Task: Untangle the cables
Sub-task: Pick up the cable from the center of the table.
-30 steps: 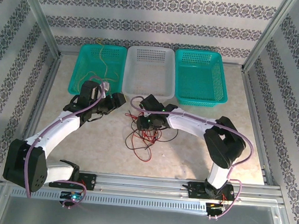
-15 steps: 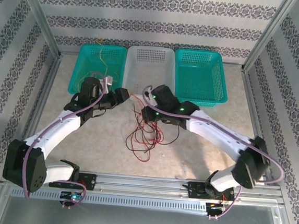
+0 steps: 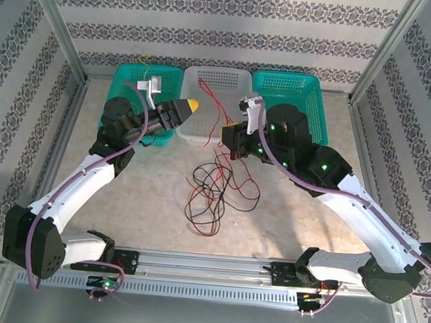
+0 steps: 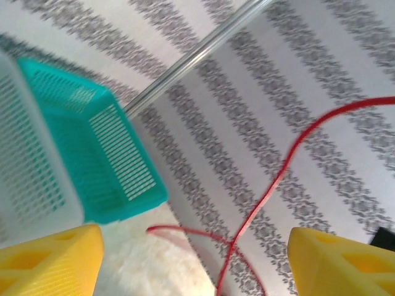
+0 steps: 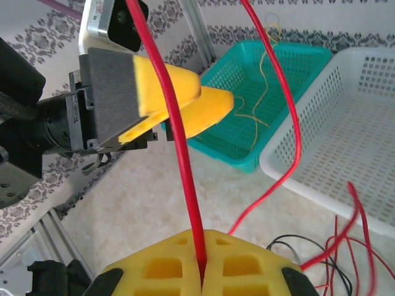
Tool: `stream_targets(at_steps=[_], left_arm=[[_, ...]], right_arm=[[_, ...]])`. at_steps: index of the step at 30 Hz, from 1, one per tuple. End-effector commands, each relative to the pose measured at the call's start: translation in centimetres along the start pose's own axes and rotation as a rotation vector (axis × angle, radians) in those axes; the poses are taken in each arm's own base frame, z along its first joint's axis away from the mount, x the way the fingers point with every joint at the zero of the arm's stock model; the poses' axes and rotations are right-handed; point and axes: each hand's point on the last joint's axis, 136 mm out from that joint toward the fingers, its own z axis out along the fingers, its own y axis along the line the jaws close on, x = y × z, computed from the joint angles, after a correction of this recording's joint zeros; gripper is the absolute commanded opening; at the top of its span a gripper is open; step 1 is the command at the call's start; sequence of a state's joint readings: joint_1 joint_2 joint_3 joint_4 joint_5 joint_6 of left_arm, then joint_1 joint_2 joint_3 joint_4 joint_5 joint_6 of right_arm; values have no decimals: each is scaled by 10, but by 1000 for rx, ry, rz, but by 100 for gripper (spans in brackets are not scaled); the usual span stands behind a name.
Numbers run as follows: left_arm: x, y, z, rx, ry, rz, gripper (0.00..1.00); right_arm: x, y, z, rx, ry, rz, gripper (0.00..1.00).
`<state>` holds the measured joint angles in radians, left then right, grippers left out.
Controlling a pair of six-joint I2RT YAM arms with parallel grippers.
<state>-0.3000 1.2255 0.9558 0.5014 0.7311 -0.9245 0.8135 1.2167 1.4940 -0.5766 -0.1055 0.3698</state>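
- The right claw (image 5: 202,274) has swung up and forward, hauling a red cable (image 5: 179,160) off the table (image 3: 143,208)!
- Nearest, red and black cables (image 3: 211,195) lie looped on the table.
- Right claw pinched tight on the red cable, which runs almost straight up from its fingers.
- Left claw (image 3: 192,105) gapes wide.
- Farthest, yellow wires (image 5: 266,68) in the left green basket (image 3: 124,85).

Teal plastic mesh baskets (image 3: 128,78) (image 3: 286,88): two are sitting.
White plastic mesh basket (image 3: 215,82): one is sitting.
White robot arms (image 3: 85,180) (image 3: 362,216): two are reaching.
Thin red, black, yellow cables (image 3: 214,195): lying tangled, uncountable.
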Motion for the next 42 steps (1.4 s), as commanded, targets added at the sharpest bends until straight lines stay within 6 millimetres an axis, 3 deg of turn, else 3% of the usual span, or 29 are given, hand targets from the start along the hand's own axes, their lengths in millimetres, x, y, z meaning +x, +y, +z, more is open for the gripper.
stream_targets(at_steps=[1,4,7,15,18,21,24,27,32,38,41,42], left_arm=[[-13,-59,2,221,-21,85,85],[-10,-68,4,276,-13,83,87],[-9,-59,9,246,-10,68,86],[-8,-64,22,286,15,59,74],[-7,-64,22,295,15,64,58],[-5,-60,23,276,21,73,35],[-2,-46,24,204,15,90,14],[-2,-22,19,68,-10,126,0],[1,24,4,-182,-15,155,0],[10,49,-3,-293,16,129,0],[11,44,0,-250,4,102,24],[11,43,-1,-244,0,95,38]], right_arm=[[-13,12,-14,-55,-38,0,1],[-15,19,-19,-101,-49,14,2],[-15,27,-21,-148,-49,29,2],[-10,36,-13,-222,-27,60,2],[-9,36,-10,-231,-25,73,3],[-10,32,-12,-217,-36,84,3],[-14,20,-17,-189,-60,106,3],[-20,1,-27,-145,-101,146,2],[-30,-27,-53,-116,-182,223,3],[-30,-39,-58,-121,-189,274,2],[-29,-41,-53,-118,-184,287,2],[-29,-43,-52,-112,-184,289,2]])
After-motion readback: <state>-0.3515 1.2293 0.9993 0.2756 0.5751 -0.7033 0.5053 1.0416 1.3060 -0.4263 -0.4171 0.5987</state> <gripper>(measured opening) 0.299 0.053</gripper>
